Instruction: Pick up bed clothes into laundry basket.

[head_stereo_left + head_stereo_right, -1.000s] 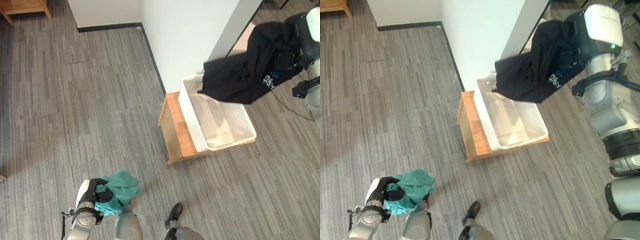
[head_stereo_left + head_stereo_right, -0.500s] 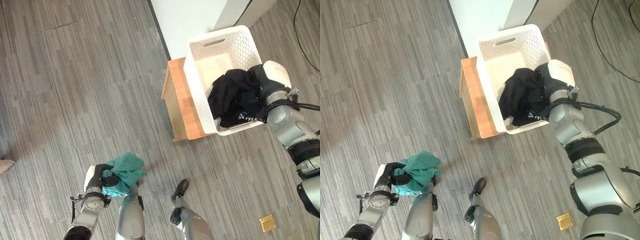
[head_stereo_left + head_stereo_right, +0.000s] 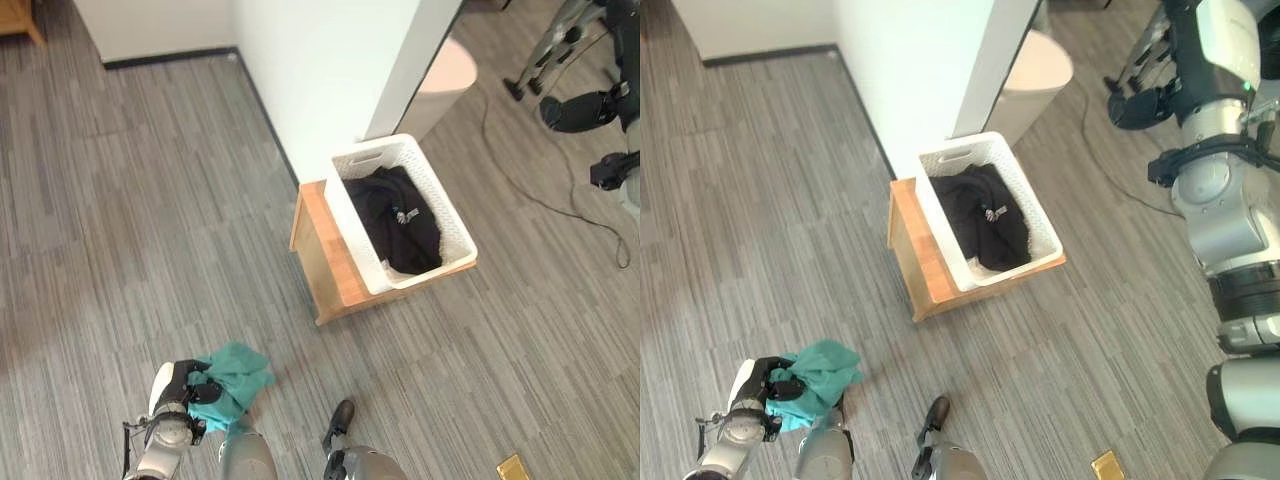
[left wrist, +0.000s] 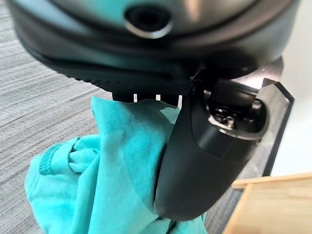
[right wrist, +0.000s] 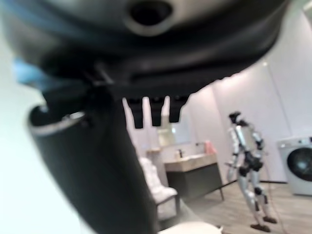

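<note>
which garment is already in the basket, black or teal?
The black garment: it lies inside the white laundry basket on the wooden stand. The teal one is clutched in the left hand.

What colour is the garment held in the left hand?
Teal garment, gripped by the left hand; clearest in the left wrist view.

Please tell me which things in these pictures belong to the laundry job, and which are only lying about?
Belonging to the job:
- white laundry basket
- black garment, lying in the basket
- teal garment, gripped in the left hand
- right hand, raised, holding nothing

Only lying about:
- wooden stand under the basket
- small yellow square on the floor
</note>
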